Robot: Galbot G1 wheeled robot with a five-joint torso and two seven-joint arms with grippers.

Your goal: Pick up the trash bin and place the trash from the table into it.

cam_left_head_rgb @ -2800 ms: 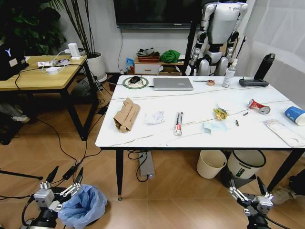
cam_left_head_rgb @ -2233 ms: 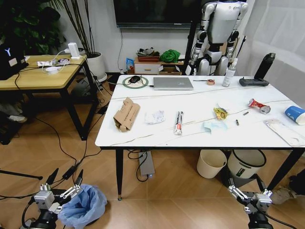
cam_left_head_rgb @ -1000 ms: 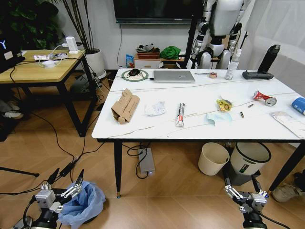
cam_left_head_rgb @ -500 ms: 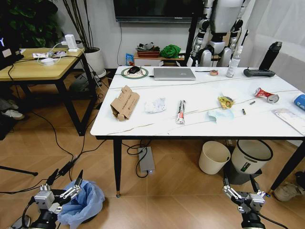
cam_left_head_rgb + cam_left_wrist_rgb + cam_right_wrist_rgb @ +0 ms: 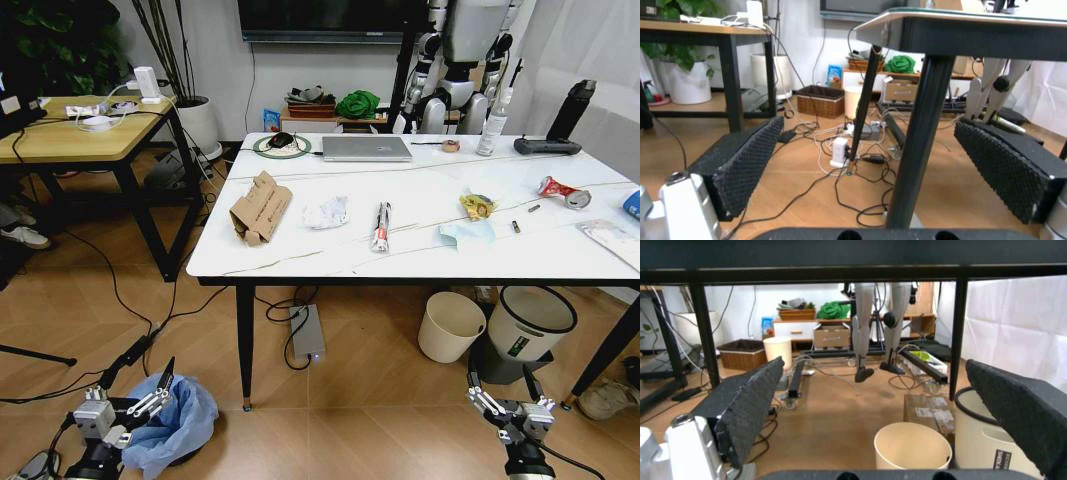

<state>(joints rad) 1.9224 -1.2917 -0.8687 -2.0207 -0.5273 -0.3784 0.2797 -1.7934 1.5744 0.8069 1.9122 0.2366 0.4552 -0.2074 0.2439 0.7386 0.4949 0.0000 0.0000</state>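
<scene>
Your left gripper (image 5: 128, 395) hangs low at the near left, a little below the height of the tabletop, with its black ribbed fingers (image 5: 740, 167) spread apart and nothing between them. Just to its right, well below the fingertips, sits the small trash bin lined with a puffy light-blue translucent plastic bag (image 5: 180, 420), on the floor short of the table's near-left black leg (image 5: 244, 345).

Your right gripper (image 5: 506, 400) hangs low at the near right, its fingers (image 5: 743, 407) also apart and holding nothing. Beyond it, under the table, stand a cream plastic bin (image 5: 449, 326) and, to its right, a black-rimmed white bin (image 5: 526, 323).

The large white marble-look table with thin dark veins (image 5: 330, 250) lies ahead of you, and the trash is all on top of it. From left to right you have a torn piece of brown cardboard (image 5: 260, 208), a crumpled ball of white paper (image 5: 326, 212), a slim red-and-white wrapper (image 5: 381, 225), a pale blue face mask (image 5: 466, 233) with a yellow crumpled wrapper (image 5: 478, 206) just beyond it, a crushed red can (image 5: 560, 190), and a white flat packet (image 5: 612, 239) at the right edge. A blue-and-white cup (image 5: 633, 204) shows partly at the far right edge.

At the far side of the table rest a grey laptop (image 5: 366, 148) and a white spray bottle (image 5: 491, 130).
</scene>
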